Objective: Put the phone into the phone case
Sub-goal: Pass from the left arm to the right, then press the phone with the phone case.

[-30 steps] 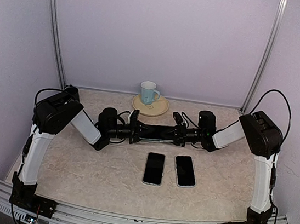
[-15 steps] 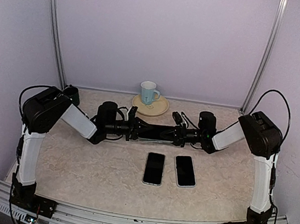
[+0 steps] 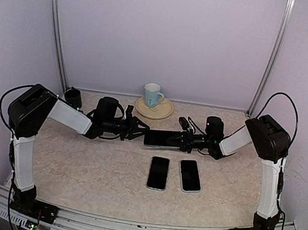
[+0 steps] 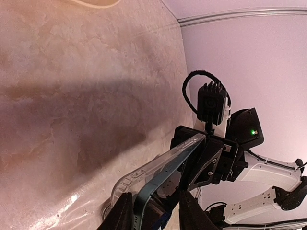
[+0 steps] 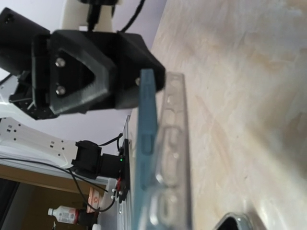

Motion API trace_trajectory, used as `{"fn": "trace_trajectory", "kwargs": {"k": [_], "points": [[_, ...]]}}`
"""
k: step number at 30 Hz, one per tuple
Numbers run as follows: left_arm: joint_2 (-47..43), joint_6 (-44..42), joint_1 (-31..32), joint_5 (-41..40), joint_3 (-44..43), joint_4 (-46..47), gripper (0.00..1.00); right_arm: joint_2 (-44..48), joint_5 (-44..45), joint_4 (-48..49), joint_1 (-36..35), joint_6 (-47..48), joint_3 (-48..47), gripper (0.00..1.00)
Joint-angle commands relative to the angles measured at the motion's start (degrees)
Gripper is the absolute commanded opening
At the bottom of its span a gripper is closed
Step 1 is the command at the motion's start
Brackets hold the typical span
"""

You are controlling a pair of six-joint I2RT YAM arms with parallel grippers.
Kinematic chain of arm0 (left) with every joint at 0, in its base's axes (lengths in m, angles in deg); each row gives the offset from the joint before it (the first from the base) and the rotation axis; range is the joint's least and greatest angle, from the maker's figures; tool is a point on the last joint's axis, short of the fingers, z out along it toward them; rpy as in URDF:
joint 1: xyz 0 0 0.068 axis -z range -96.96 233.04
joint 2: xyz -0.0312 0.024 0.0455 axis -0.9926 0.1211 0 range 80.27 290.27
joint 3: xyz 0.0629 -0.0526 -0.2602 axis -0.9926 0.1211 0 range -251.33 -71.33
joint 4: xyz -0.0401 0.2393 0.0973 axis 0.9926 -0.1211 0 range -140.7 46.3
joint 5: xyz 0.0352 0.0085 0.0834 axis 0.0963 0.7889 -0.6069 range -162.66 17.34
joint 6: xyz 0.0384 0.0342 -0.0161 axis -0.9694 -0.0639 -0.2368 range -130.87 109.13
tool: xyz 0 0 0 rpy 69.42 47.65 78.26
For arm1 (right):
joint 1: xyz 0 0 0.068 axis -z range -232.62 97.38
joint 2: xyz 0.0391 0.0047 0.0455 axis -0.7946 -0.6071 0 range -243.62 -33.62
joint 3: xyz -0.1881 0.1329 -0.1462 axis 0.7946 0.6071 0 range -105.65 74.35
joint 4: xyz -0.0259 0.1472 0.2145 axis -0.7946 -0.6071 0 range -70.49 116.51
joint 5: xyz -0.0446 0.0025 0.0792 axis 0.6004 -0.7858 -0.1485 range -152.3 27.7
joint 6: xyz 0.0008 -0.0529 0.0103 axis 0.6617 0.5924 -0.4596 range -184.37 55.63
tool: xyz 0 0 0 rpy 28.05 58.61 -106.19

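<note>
A teal-edged phone (image 3: pixel 162 139) half seated in a clear phone case (image 4: pixel 136 175) hangs above the table between my two grippers. My right gripper (image 3: pixel 185 142) is shut on its right end. In the right wrist view the phone edge (image 5: pixel 146 143) and the case (image 5: pixel 173 143) run up the frame; that gripper's fingers are hidden. My left gripper (image 3: pixel 139 131) stands at the left end, jaws apart, one finger (image 4: pixel 120 215) on each side of the phone (image 4: pixel 160 179), and appears open.
Two dark phones lie flat at the middle front, one on the left (image 3: pixel 158 173) and one on the right (image 3: pixel 190 175). A blue-white mug (image 3: pixel 152 95) stands on a yellow saucer (image 3: pixel 162 113) at the back. A small dark object (image 3: pixel 73 97) sits back left.
My left arm has drawn back to the left and its jaws have spread at the phone's end. The phone stays in the right gripper, at about the same height.
</note>
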Motion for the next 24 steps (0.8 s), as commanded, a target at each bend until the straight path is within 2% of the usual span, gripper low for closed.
{"fn": "trace_trajectory", "kwargs": {"k": [1,9,12,21,22,24], "points": [[-4.0,-2.7,-1.1,-2.0,1.1,-2.3,0.33,1.6,-1.4,1.4,0.6,1.4,0.4,0.0],[-6.6,-6.3,-1.9,-3.8,1.1,-6.4,0.4,4.4,-0.5,-6.4,1.0,7.4,0.3,0.0],[-8.7,-8.0,-2.1,-5.3,1.3,-7.8,0.46,5.8,0.3,-10.4,1.2,10.5,0.1,0.0],[-16.1,-10.7,-2.2,-9.1,4.0,-7.9,0.56,10.1,1.6,-17.6,1.3,15.9,0.3,0.0],[-17.1,-11.1,-2.2,-9.4,4.4,-7.9,0.61,11.2,2.1,-19.2,1.3,17.1,0.3,0.0],[-18.6,-11.8,-2.2,-9.9,5.0,-7.9,0.64,12.9,3.1,-22.6,1.3,19.8,0.2,0.0]]}}
